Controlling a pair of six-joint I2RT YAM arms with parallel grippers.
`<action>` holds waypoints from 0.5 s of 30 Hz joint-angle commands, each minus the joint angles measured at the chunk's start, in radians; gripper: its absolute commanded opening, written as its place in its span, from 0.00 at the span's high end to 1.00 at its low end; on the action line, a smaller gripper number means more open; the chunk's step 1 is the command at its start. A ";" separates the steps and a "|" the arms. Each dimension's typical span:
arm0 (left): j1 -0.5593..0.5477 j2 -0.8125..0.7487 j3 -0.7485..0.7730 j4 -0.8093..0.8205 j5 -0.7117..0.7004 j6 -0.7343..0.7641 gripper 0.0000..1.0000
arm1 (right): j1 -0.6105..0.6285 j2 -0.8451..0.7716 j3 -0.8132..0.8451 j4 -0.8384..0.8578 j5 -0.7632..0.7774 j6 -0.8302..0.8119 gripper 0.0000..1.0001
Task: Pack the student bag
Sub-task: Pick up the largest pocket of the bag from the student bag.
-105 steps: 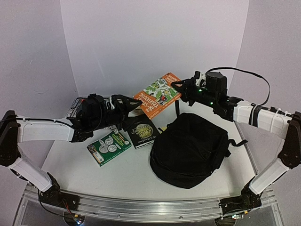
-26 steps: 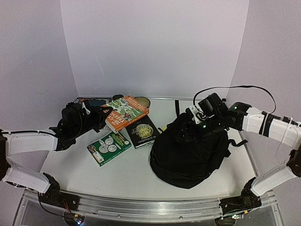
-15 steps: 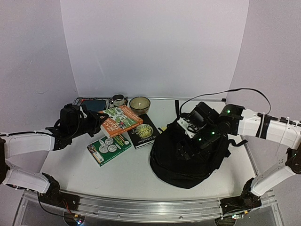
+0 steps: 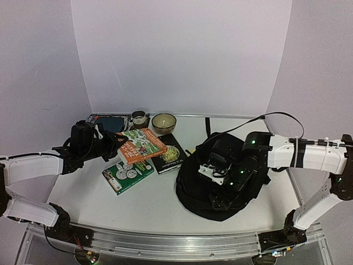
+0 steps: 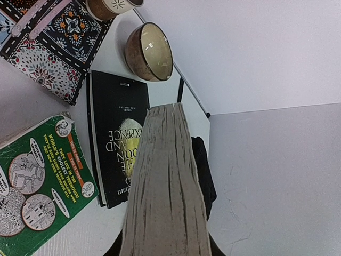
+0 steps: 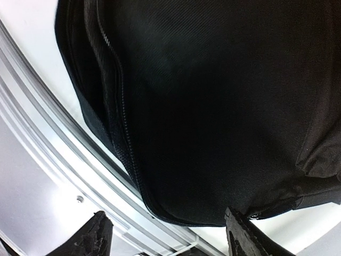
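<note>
A patterned case [image 4: 107, 120], cup [image 4: 138, 117] and bowl [image 4: 164, 122] sit at the far left of the surface [image 4: 149, 204], with a green book [image 4: 127, 173] and a black book [image 4: 168, 154] nearer. The left pincer [image 4: 117, 146] clamps an orange book [image 4: 142, 144] over them. To the right lies the student bag [image 4: 242, 193], and the right pincer [image 6: 165, 216] gapes empty over its near zip edge.

Matt cloth student bag [image 6: 213, 106]; rough paper book [image 5: 165, 202]

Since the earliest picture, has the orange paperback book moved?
Yes. The orange paperback book went left and nearer, now overlapping the flat black moon book at its left edge.
</note>
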 commanded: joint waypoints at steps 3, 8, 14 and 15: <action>0.007 -0.002 0.100 0.093 0.050 0.028 1.00 | 0.043 0.082 0.053 -0.083 0.167 -0.032 0.36; 0.007 0.006 0.117 0.089 0.091 0.039 1.00 | 0.053 0.114 0.072 -0.069 0.250 -0.061 0.46; 0.007 0.007 0.123 0.087 0.124 0.040 1.00 | 0.059 0.150 0.067 -0.051 0.255 -0.082 0.48; 0.006 0.006 0.122 0.086 0.127 0.040 1.00 | 0.061 0.155 0.064 -0.047 0.247 -0.085 0.48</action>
